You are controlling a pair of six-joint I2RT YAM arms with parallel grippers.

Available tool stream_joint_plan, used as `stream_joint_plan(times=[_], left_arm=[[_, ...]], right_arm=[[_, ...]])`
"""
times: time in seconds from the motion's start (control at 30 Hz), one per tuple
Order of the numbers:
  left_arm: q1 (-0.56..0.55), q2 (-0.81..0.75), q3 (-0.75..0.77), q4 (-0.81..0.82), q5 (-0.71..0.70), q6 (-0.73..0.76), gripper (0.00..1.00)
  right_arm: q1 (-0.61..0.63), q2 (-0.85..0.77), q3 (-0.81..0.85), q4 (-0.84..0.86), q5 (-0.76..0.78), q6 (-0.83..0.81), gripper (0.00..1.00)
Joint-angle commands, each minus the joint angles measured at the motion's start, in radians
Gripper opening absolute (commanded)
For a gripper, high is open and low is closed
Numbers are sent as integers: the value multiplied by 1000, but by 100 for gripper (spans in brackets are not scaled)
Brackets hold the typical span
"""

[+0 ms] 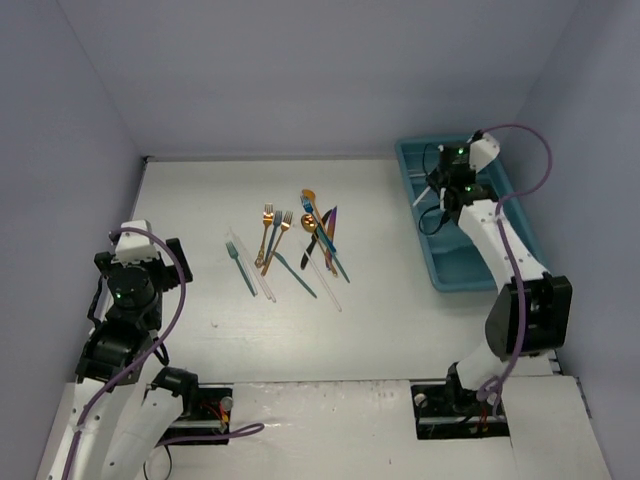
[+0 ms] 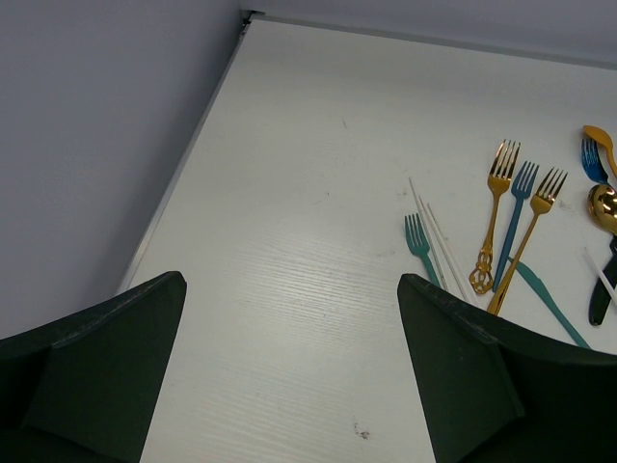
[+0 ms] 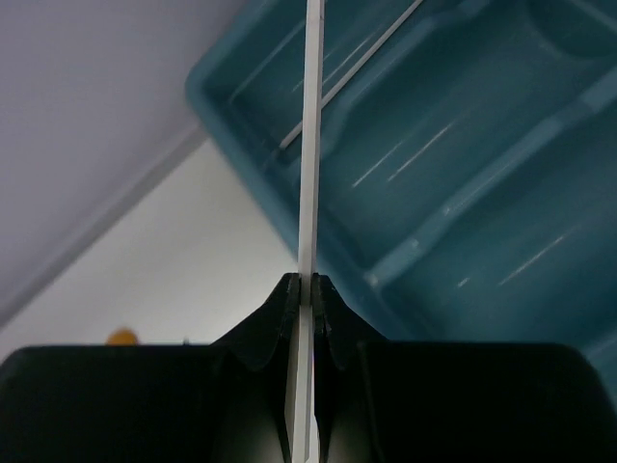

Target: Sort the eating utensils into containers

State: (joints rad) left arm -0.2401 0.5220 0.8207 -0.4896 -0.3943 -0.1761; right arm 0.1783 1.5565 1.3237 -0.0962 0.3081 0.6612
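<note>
The teal tray (image 1: 480, 262) stands at the back right. My right gripper (image 1: 443, 192) hovers over its far end, shut on a thin clear-white piece (image 3: 310, 145) that stands edge-on between the jaws (image 3: 309, 285). Another clear-white piece (image 3: 352, 72) lies in the tray's (image 3: 463, 193) far compartment. The other utensils lie loose mid-table: gold forks (image 1: 266, 235), a teal fork (image 1: 240, 265), clear pieces (image 1: 262, 275), a gold spoon (image 1: 309, 225) and dark pieces (image 1: 328, 240). My left gripper (image 1: 142, 252) is open and empty, left of them (image 2: 291, 280).
The left wrist view shows a gold fork (image 2: 494, 217), a blue fork (image 2: 516, 212), a teal fork (image 2: 419, 246) and clear pieces (image 2: 439, 241) ahead to the right. Purple walls close the table on the left, back and right.
</note>
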Motion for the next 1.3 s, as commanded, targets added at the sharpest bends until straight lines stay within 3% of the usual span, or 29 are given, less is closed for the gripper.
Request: stream_joint_plan(times=[0.0,0.4,0.73,0.8,0.9,1.03,1.27], left_arm=[[5,4,6,38,-18,-3,90],[5,29,6,32,-18,-2,90],[4,59,6,30,-15,0,90],[4,64,6,31,-11,0,90],[4,66,8,31,-9,-2,90],[4,65,8,31,-9,0,90],[4,53,8,32,-4,-2,90]], right_arm=[[-116,124,73,159,5,111,0],[-238,558,426,259,-20,258,0],[-279,740,581,335,-76,350,0],[-281,755,595,344,-81,357,8],[-286,763,600,359,-101,354,30],[-287,750,598,365,-123,314,44],[-275,624,533,364,-192,140,49]])
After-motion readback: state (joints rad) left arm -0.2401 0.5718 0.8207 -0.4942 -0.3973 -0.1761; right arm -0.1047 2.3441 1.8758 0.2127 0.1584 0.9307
